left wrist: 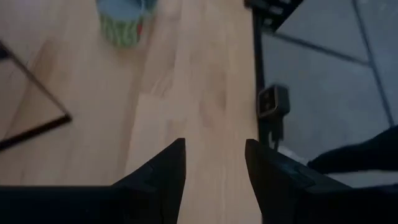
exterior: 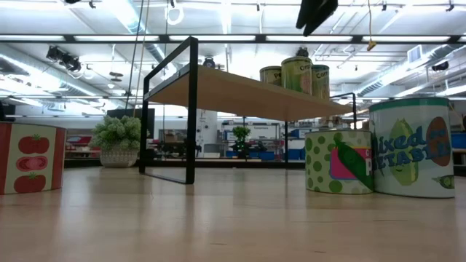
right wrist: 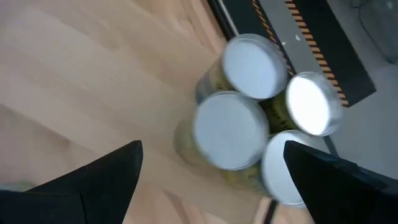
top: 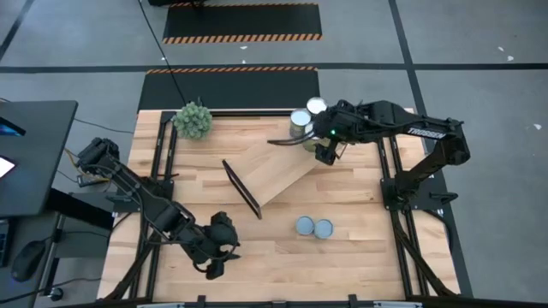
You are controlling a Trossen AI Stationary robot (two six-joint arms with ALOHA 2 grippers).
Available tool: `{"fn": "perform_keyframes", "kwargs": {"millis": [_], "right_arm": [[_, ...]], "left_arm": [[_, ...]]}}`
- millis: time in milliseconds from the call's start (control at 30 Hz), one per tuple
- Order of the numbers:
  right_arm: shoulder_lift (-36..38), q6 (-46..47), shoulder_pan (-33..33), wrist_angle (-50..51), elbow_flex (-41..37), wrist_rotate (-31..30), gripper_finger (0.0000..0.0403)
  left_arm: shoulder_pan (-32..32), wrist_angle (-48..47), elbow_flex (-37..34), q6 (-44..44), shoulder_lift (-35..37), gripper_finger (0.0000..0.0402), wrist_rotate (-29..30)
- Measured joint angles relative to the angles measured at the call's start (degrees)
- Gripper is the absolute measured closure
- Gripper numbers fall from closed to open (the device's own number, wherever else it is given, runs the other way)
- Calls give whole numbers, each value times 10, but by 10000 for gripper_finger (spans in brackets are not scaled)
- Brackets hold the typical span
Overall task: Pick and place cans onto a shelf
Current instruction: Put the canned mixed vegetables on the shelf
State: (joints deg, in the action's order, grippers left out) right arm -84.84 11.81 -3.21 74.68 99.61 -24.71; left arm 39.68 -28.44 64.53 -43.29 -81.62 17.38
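A spiky green plant ball [top: 193, 119] sits on the wooden tabletop [top: 282, 257] — far corner.

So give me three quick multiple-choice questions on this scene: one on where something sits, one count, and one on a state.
1. Where is the green plant ball?
A. on the shelf
B. at the table's far corner on the left arm's side
C. between the two near cans

2. How many cans show their tops in the right wrist view?
A. two
B. four
C. six

3. How does the right pincer stand?
A. open and empty
B. shut on a can
C. shut on the plant

Answers:
1. B: the high view shows it at that corner.
2. B: four round tops sit clustered together.
3. A: its fingers stand wide apart above the cluster, with nothing gripped.
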Motion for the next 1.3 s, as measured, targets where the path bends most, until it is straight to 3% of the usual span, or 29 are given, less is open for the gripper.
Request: {"fn": "perform_keyframes", "kwargs": {"millis": [200, 433, 633, 867, 1300], "right_arm": [[-2, 73, 67, 7, -7, -11, 4], [-3, 160, 154, -18, -44, -33, 5], [-3, 190, 217, -111, -133, -11, 5], [-3, 233, 282, -230, -252, 45, 5], [-4, 271, 369, -325, -377, 44, 5]], "left_arm": [[15, -61, 0, -46, 0, 230, -3], [13, -65, 0, -57, 0, 230, 14], [4, -65, 0, -77, 0, 230, 81], [3, -57, 0, -91, 0, 230, 83], [4, -56, 0, -101, 0, 230, 83]]}}
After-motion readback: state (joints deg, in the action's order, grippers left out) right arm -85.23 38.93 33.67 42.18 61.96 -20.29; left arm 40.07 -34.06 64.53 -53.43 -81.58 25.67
